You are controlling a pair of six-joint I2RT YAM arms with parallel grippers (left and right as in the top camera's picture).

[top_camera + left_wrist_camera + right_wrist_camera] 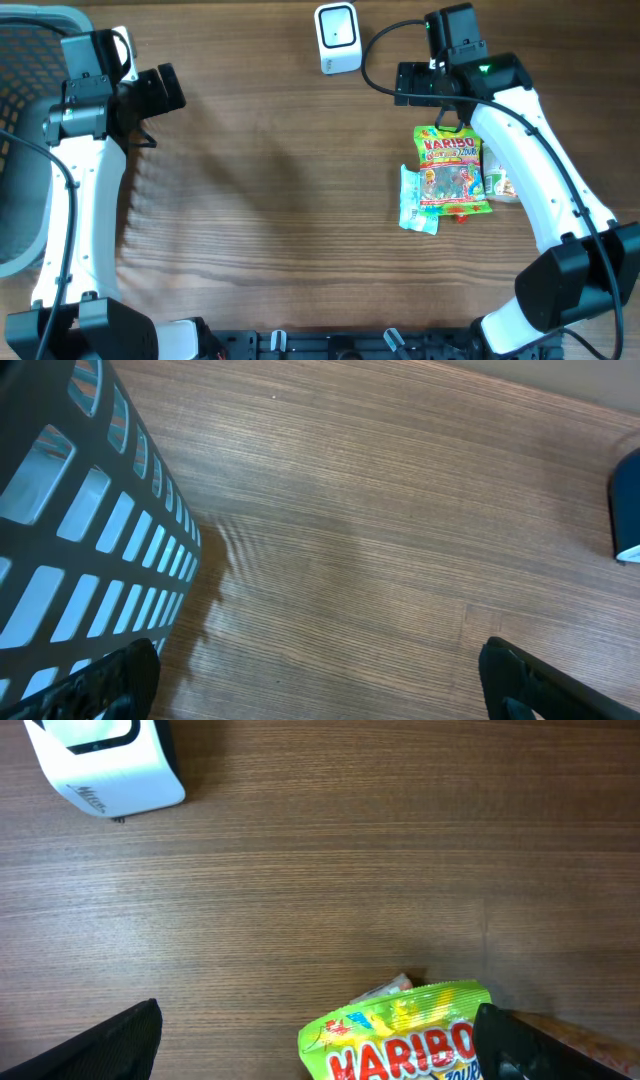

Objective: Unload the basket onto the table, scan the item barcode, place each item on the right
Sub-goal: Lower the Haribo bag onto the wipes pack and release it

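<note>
Nothing scanned yet by my read, no item picked up. L arm is parked by the basket (18, 150), left gripper (165, 90) wide apart and empty. Barcode scanner (337, 38) stands at the table's (260, 210) far edge. R arm reaches fwd, right gripper (414, 84) spread wide, empty, just past the top of the Haribo bag (452, 172) lying flat.

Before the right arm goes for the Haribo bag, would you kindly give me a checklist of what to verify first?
1. Right gripper open: ok.
2. Haribo bag lined up between its fingers: not ok, per the right wrist view.
3. Bag free of neighbours: not ok; it overlaps a pale green packet and another packet.
4. Barcode in sight: cannot tell; only the printed front shows.
5. Barcode scanner unobstructed on the table: ok.
6. Left gripper open and out of the way, beside the basket: ok.
</note>
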